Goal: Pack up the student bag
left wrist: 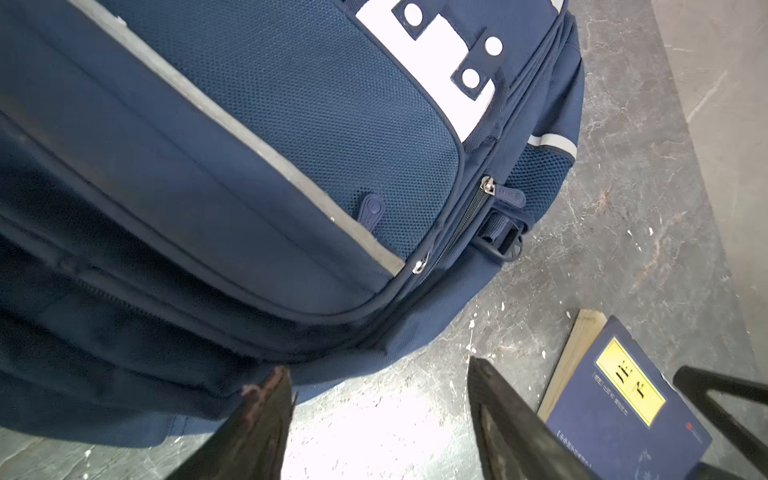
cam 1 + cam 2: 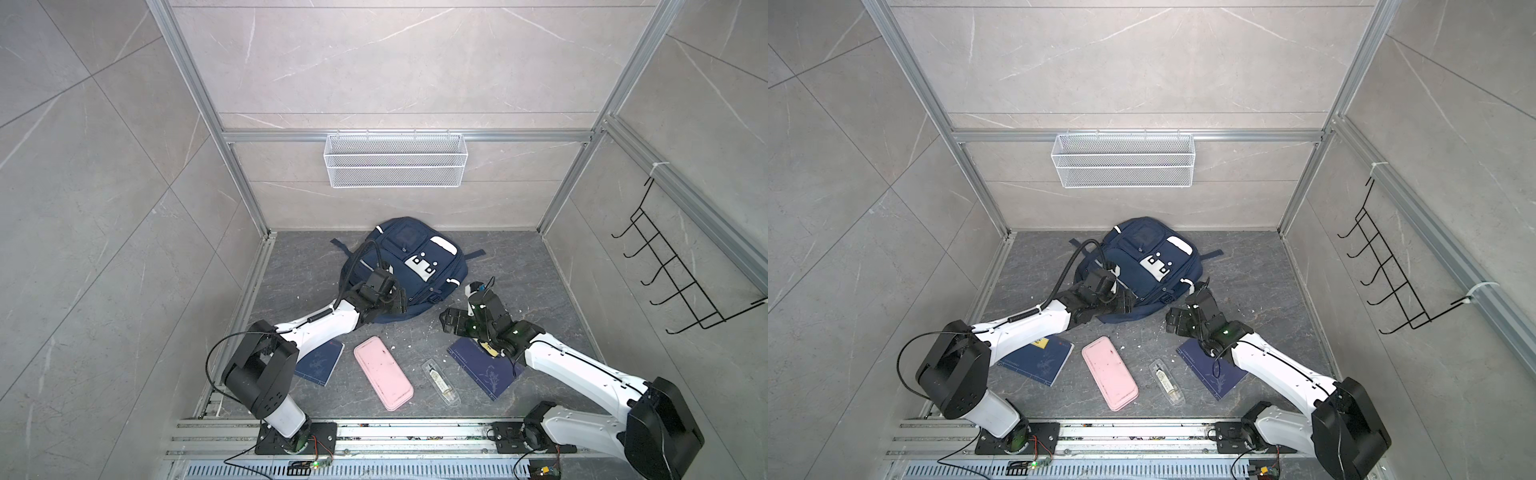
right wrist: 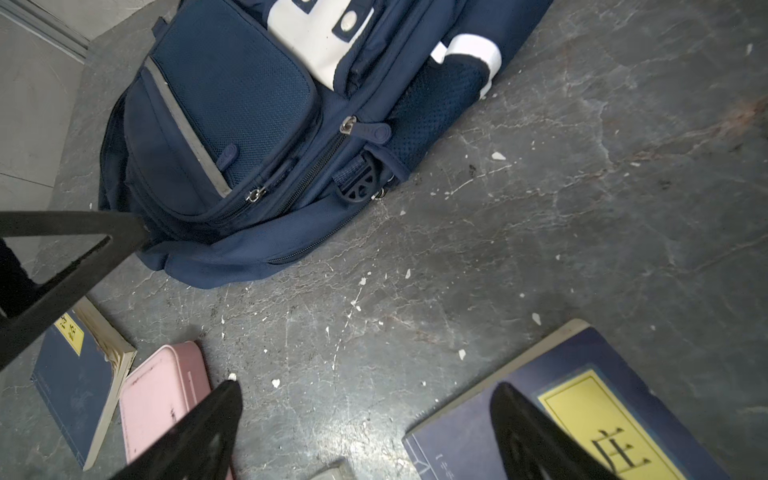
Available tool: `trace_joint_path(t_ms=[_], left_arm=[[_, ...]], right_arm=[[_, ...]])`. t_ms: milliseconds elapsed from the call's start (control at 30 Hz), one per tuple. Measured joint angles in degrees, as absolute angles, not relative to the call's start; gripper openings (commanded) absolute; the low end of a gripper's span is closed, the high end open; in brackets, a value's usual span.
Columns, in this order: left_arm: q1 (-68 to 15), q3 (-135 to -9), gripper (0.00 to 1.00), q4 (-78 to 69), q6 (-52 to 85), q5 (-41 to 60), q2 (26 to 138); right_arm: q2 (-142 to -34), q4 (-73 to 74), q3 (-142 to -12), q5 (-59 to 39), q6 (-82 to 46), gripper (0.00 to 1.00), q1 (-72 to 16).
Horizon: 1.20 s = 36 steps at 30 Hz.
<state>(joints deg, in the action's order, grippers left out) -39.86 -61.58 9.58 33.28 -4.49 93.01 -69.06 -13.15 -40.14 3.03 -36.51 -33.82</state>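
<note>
Navy-blue fabric backpack, the student bag (image 2: 409, 266), lies flat with its front facing up at the middle back of the dark grey marbled tabletop (image 2: 519, 270), close to the back wall. A white patch with dark dotted tabs, silver reflective stripes and zipped front pockets show on top, and dark straps stick out on either side. The left gripper (image 1: 378, 368) hovers at the bag's near left corner. Its black jaws are spread apart with only bare tabletop between them. One jaw tip sits right at the bag's lower edge, and whether it touches the fabric cannot be told. The right gripper (image 3: 368, 386) hangs just off the bag's near right corner, apart from it, jaws spread wide and gripping nothing. Below it lies a flat navy book with a yellow label (image 2: 484, 370), on the right of the tabletop. A second navy book (image 2: 320, 361) lies on the left, partly hidden under the left arm. Between the two books lie a pink rounded plastic case (image 2: 384, 372) and, to its right, a small clear plastic case (image 2: 440, 382). Small white chips are scattered on the tabletop near the bag. A white wire mesh basket (image 2: 395, 166) hangs on the back wall above the bag, and a black wire hook rack (image 2: 681, 274) hangs on the right wall.
</note>
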Motion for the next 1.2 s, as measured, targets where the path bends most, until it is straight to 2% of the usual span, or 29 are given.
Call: trace_joint_path(t_ms=[467, 767, 867, 967, 1133, 1200], left_arm=[[-39.83, -61.36, 0.65, 7.11, 43.53, -5.87, 98.52], [-38.06, -61.23, 0.62, 2.11, 49.06, -4.78, 101.62], [-37.19, -61.01, 0.53, 1.13, 50.70, -3.77, 101.62], [-36.56, -60.18, 0.39, -0.30, 51.81, -2.98, 101.62], [-36.05, -59.92, 0.00, -1.02, 53.47, -2.66, 101.62], [-35.79, -59.94, 0.00, -1.43, 53.43, -2.44, 101.62]], right_arm=[[-70.83, -13.23, -40.40, 2.52, -36.38, 0.90, -33.82], [-70.83, -13.45, -40.40, 2.35, -36.18, 0.83, -33.82], [-70.83, -13.45, -40.40, 2.26, -36.12, 0.80, -33.82], [-70.83, -13.45, -40.40, 2.17, -35.92, 0.75, -33.82], [-70.83, -13.45, -40.40, 2.15, -35.70, 0.69, -33.82], [-70.83, -13.43, -40.40, 2.15, -35.48, 0.67, -33.82]])
